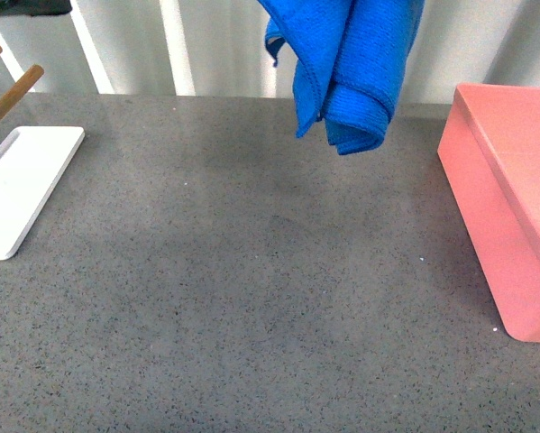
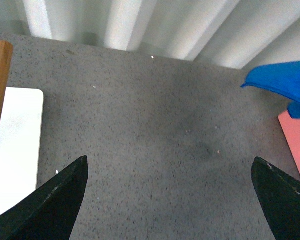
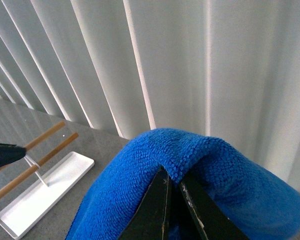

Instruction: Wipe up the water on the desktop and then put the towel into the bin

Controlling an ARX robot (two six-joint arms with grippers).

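Grey speckled stone-look table fills most of the front view and is slightly glossy. Behind its far edge a white pleated curtain runs across the whole bg.

Pink bin sits on the table at the right. It has plain smooth walls and is partly cut off by the frame edge. One corner of it also shows in the left wrist view.

Blue towel hangs in the air over the far part of the table, right of ctr, btw ctr & bin. It's clear of the table surface and not touching the bin. It hangs bunched w/ stitched hem visible, lower end doubled over in a loop.

White flat stand is on the table at far left, well apart from towel & bin, w/ wooden pegs angling up from it. Faint darker patch shows on the table in the left wrist view; can't tell if it's wet.

Right fingers are black and pinched nearly together w/ a fold of towel clamped btw them, cloth draped over the tips on both sides. Left fingers are black and spread wide apart w/ nothing btw them, only bare table below. The stand is off to one side of them, the towel corner & bin corner to the other.
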